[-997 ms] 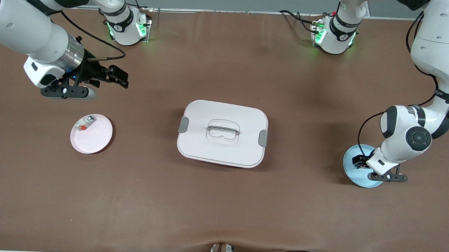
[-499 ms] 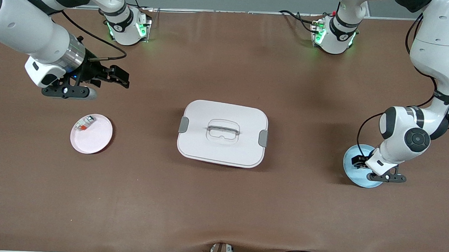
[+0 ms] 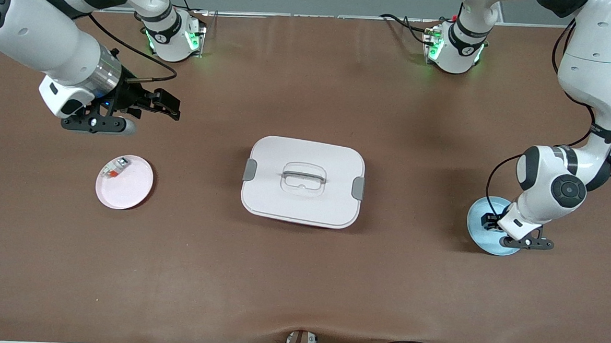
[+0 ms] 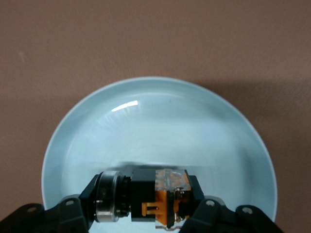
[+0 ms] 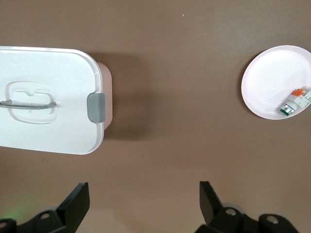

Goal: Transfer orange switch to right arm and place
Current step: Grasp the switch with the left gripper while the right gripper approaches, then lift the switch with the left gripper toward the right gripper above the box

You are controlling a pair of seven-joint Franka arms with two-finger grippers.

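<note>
1. Black printing is running along the upper link of the right arm (image 3: 36,26); only part of it is showing, and it is too cut off to be read with confidence. No other writing is readable on the box, the plates or the switch.
2. The orange switch (image 4: 163,201) is lying on its side in the pale blue plate (image 4: 160,121), toward the left arm's end of the table. Its black body, silver ring at one end and clear block with orange parts are showing in the left wrist view.
3. The left gripper (image 4: 148,213) is sitting low over the blue plate (image 3: 478,222), with its fingers (image 4: 73,213) standing on either side of the switch. They are pressing on it.
4. The right gripper (image 3: 157,103) is hanging in the air over bare brown table (image 3: 299,286) toward the right arm's end, waiting. Its fingers (image 5: 77,199) are standing wide apart with nothing between them.
5. A white lidded box (image 3: 303,181) with grey side clips and a recessed handle is sitting mid-table, between the two plates and well apart from both.
6. A pink plate (image 3: 125,182) is lying toward the right arm's end, nearer to the front camera than the spot under the right gripper. A whitish-grey block with an orange-red patch (image 3: 115,167) is resting on it, close to the rim.
7. Both arm bases are glowing green, and loose cables are lying along the table's edge nearest the front camera.
</note>
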